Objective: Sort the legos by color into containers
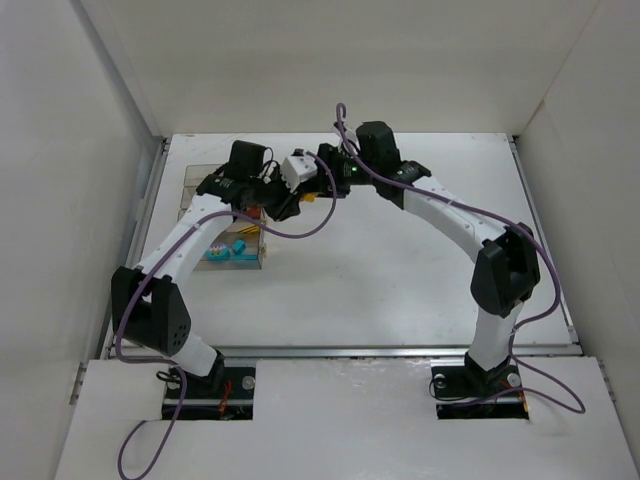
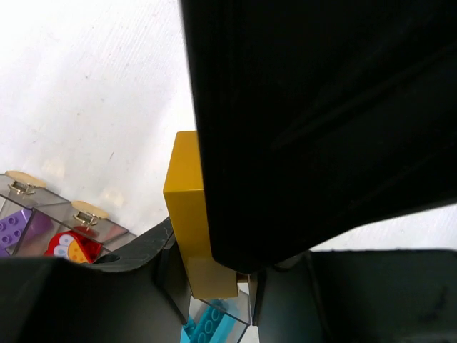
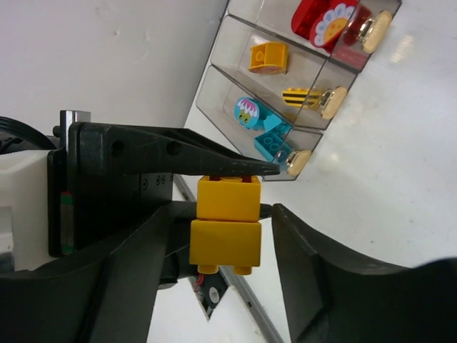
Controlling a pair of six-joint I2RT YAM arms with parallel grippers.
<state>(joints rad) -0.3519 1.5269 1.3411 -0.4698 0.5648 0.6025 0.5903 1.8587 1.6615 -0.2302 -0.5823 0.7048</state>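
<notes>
2 stacked yellow bricks (image 3: 227, 243) are clamped by the left fingers (image 3: 214, 161), held off the surface (image 3: 400, 164) near the bins (image 3: 214, 93), 3 seen; right fingers (image 3: 321, 271) are parted around them, no grip

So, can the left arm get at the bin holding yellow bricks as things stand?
Probably yes. The left gripper, shut on the brick, hangs near that open-topped bin. The right gripper's open jaws flank the brick, so it should back off first.
</notes>
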